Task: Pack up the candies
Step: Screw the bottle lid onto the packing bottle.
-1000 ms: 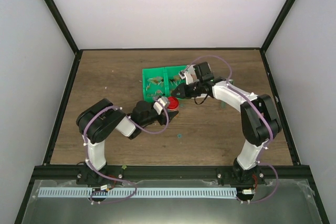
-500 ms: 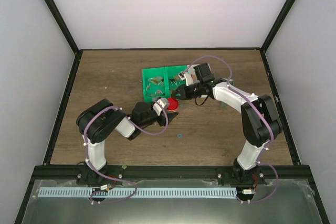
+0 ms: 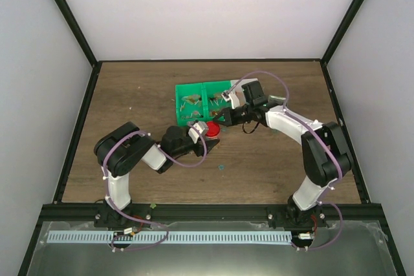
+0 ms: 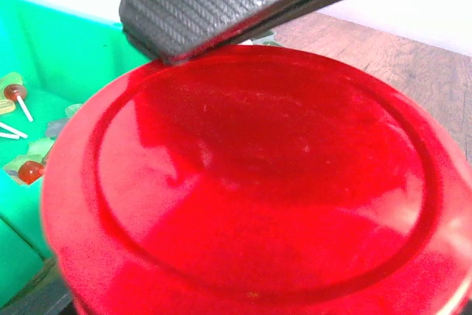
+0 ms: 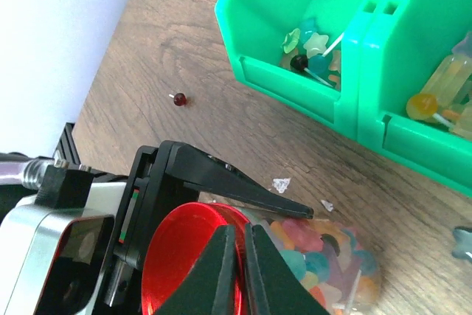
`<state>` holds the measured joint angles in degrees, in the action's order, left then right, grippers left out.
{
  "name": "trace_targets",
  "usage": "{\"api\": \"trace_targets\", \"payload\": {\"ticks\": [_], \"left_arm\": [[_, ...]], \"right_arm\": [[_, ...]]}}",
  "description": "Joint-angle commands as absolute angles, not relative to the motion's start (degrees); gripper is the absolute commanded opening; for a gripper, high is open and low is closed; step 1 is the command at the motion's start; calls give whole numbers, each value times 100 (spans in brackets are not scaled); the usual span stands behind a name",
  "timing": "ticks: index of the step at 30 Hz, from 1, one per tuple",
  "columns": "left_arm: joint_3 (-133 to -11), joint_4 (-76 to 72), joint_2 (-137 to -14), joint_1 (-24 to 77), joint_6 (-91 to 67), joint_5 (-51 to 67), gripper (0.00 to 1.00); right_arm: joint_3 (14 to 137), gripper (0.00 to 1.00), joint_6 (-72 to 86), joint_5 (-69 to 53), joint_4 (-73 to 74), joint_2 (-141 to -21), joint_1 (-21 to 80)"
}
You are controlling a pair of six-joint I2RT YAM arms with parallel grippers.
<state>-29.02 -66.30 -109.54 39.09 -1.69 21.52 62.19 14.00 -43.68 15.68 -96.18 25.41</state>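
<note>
While the left gripper clenched the small clear jar holding tiny wrapped candies, whether the right gripper pinched the round red lid below was unclear; squaring up seemed wise.

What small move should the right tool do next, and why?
Probably open the right tool and lower it around the clear jar to steady it. The left tool grips the jar just below the red lid; the jar stands upright, full of candies, and the right tool hovers shut above it.
</note>
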Motion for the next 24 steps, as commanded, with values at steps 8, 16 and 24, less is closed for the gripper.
{"api": "trace_targets", "payload": {"ticks": [8,16,24], "left_arm": [[-3001,-5645,-11249,3902,-450,2087,67],[-3249,-5432,-11341,3889,-536,1886,65],[-3491,-5305,-11483,3796,-605,1781,65]], "right_arm": [[5595,1,1168,-4955,2084,-9460,2688],[5230,1,914,-5114,2387,-9341,2759],[4688,1,1039,-5191,2297,-8937,2762]]}}
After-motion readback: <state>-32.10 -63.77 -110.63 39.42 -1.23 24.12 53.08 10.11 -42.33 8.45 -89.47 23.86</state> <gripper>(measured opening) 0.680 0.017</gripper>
